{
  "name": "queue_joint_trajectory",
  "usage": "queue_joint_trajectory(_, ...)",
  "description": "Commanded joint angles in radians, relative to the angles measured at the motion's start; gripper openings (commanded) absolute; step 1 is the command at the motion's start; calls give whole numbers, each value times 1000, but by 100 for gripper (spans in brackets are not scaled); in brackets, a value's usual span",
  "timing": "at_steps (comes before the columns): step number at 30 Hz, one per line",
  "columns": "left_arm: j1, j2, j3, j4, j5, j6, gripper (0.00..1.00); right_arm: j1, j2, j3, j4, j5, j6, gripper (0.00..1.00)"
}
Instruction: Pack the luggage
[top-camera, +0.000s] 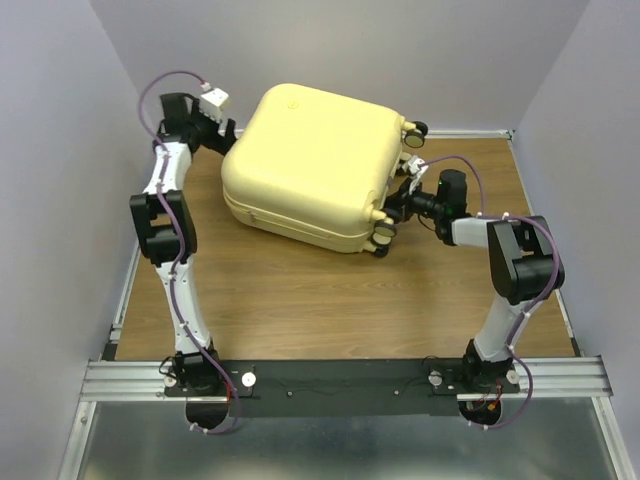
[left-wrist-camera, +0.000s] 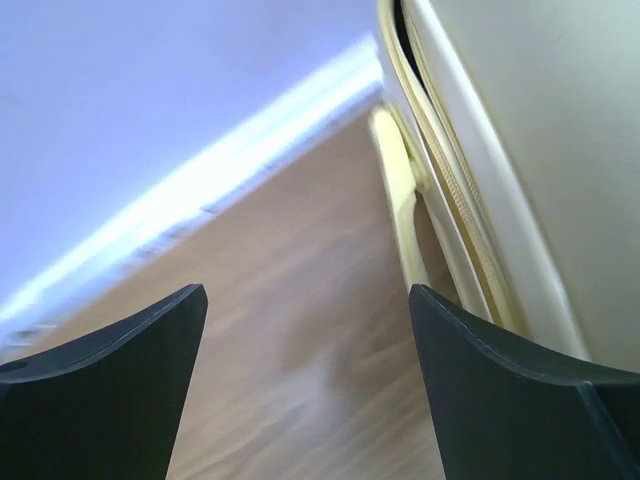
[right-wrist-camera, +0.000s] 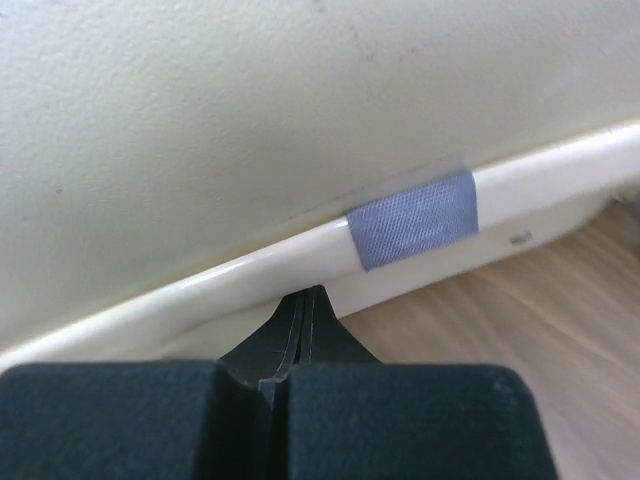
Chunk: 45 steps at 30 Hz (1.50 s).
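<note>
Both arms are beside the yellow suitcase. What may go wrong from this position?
1. The right fingers are shut, with their tips at a pale bar on the luggage. A push may slide the whole case over the smooth table.
2. The left fingers are open beside the zipper seam and hold nothing. Closing here may miss or snag it.

The luggage (top-camera: 315, 165), pale-yellow hard shell with small wheels on its right, lies flat and shut, far-centre on the table
</note>
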Motion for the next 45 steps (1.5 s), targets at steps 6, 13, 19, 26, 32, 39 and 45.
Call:
queue_joint_trajectory(6,111,-410,-115,163,381,100,93,238,-60,23,69,66,105,1)
queue_joint_trajectory(13,-91,-591,-177,-802,337,1180,93,316,-81,20,67,290,173,1)
queue_joint_trajectory(19,-283,-942,-633,-809,158,1518,95,354,-110,-4,55,440,197,1)
queue_joint_trajectory(26,-461,-1049,-752,-809,113,1535,98,400,-146,-32,43,565,194,1)
queue_joint_trajectory(32,-602,-952,-691,-808,101,1461,98,419,-155,-33,35,579,174,1)
queue_joint_trajectory(39,-707,-780,-550,-809,47,1343,98,419,-156,-32,33,628,148,1)
queue_joint_trajectory(45,-760,-654,-464,-811,-28,1195,85,420,-156,-35,33,707,150,0)
